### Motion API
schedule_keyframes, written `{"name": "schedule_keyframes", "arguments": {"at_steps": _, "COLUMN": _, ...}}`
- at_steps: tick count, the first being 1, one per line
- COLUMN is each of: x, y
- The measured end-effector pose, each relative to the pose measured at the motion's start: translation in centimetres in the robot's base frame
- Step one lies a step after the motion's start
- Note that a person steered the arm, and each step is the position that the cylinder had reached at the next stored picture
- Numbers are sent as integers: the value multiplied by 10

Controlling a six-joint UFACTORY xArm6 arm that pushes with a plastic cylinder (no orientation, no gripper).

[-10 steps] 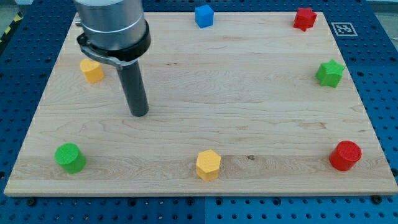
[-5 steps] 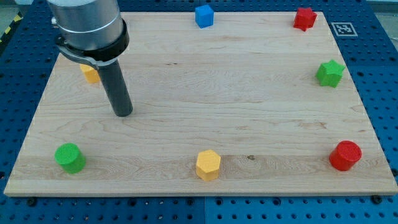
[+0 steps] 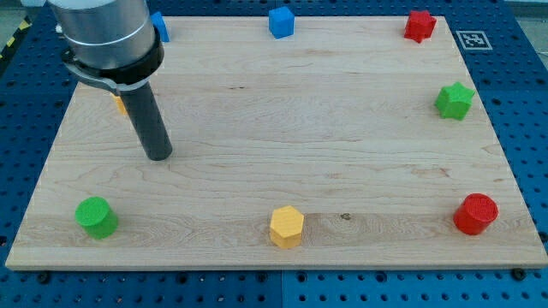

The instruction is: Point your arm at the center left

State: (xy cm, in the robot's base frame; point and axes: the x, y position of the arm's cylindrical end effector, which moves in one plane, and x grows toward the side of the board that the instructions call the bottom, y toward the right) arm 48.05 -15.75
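Note:
My tip [image 3: 159,156] rests on the wooden board [image 3: 282,128] in its left part, about mid-height. A yellow block [image 3: 120,104] lies just up and left of the rod and is mostly hidden behind it. A green cylinder [image 3: 95,216] sits below and left of the tip, near the board's bottom left corner. The tip touches no block.
A blue block [image 3: 160,26] peeks out behind the arm at the top left. A blue cube [image 3: 281,21] is at top centre, a red block [image 3: 419,25] top right, a green star [image 3: 454,100] at right, a red cylinder [image 3: 475,213] bottom right, a yellow hexagon [image 3: 286,227] bottom centre.
My tip has slid toward the view's left, by a small step each time. The arm now covers most of the yellow block and uncovers a blue block at the top left. No block moved.

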Motion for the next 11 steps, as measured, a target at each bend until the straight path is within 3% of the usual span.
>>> {"name": "schedule_keyframes", "arguments": {"at_steps": 11, "x": -2, "y": -18}}
